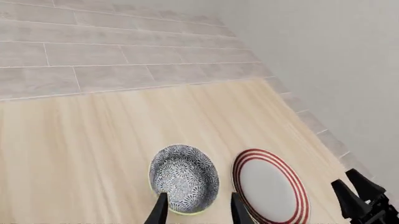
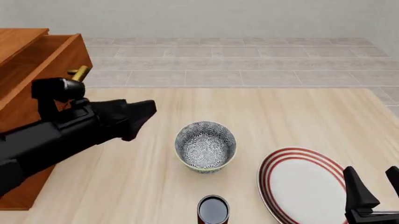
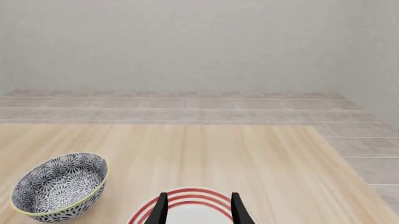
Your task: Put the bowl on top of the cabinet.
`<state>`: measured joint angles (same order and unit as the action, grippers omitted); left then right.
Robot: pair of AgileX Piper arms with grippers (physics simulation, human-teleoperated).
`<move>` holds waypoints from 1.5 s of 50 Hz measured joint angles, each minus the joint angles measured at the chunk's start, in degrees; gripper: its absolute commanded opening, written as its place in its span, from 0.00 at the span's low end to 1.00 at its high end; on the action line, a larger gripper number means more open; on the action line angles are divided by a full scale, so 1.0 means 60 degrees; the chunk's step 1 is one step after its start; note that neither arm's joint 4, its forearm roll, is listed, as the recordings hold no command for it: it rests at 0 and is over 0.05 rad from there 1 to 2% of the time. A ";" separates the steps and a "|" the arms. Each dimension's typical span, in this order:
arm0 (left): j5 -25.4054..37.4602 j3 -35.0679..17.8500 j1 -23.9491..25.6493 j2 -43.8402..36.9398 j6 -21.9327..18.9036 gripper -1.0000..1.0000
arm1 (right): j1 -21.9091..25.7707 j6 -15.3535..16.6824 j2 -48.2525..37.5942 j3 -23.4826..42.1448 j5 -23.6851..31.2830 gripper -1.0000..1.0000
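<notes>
Currently 0 steps complete: small deep blue-grey floral bowl (image 2: 206, 146) upright on pale wooden table (image 2: 299, 116), well apart from reddish-brown wooden cabinet (image 2: 28, 74), beside red-ringed white plate (image 2: 302, 186).
Left gripper (image 1: 197, 210): fingers spread, above table left of bowl, no contact confirmed.
Right gripper (image 3: 197, 207): spread, empty, over plate.
Remaining: grasp, lift, place.
Cabinet top cropped; left fingertips hidden in front view.

Left gripper (image 1: 195, 211): fingers parted, empty, poised above the table to the left of the floral-patterned bowl (image 1: 184, 178). The bowl stands upright on the pale wooden table (image 1: 93, 149), just beside a red-ringed white plate (image 1: 270, 187). Right gripper (image 1: 360, 196) visible past the plate.
</notes>
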<state>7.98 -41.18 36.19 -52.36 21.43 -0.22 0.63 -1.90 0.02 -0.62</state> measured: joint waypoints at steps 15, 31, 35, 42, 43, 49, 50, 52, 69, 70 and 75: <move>0.0096 -0.0897 0.0116 -0.2001 0.0608 1.00 | -0.0011 0.0013 0.0053 0.0000 0.0037 1.00; 0.0118 -0.1413 -0.0600 -0.3534 0.1231 1.00 | 0.0016 0.0048 0.0080 -0.0001 0.0072 1.00; 0.0074 -0.1505 -0.0713 -0.3837 0.1375 1.00 | 0.0021 0.0049 0.0081 -0.0001 0.0076 1.00; -0.0013 -0.1677 -0.0740 -0.4303 0.1617 1.00 | 0.0023 0.0037 0.0070 -0.0001 0.0069 1.00; -0.0030 -0.1698 -0.0734 -0.4366 0.1646 1.00 | 0.0023 0.0035 0.0070 -0.0001 0.0068 1.00; -0.0156 -0.1796 -0.0673 -0.4759 0.1860 1.00 | 0.0016 0.0021 0.0080 -0.0001 0.0074 1.00; -0.0178 -0.1808 -0.0663 -0.4821 0.1894 1.00 | 0.0016 0.0018 0.0082 -0.0001 0.0075 1.00; -0.0224 -0.1826 -0.0642 -0.4943 0.1962 1.00 | 0.0015 0.0013 0.0085 -0.0001 0.0077 1.00; -0.0563 -0.1997 -0.0411 -0.5984 0.2349 1.00 | 0.0004 -0.0003 0.0124 -0.0001 0.0100 1.00; -0.0584 -0.2008 -0.0411 -0.6045 0.2352 1.00 | 0.0003 -0.0003 0.0127 0.0000 0.0102 1.00; -0.0696 -0.2078 -0.0452 -0.6374 0.2287 1.00 | 0.0000 -0.0005 0.0136 0.0000 0.0108 1.00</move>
<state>3.80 -53.65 33.47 -90.60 35.16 -0.22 0.61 -1.08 0.02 0.03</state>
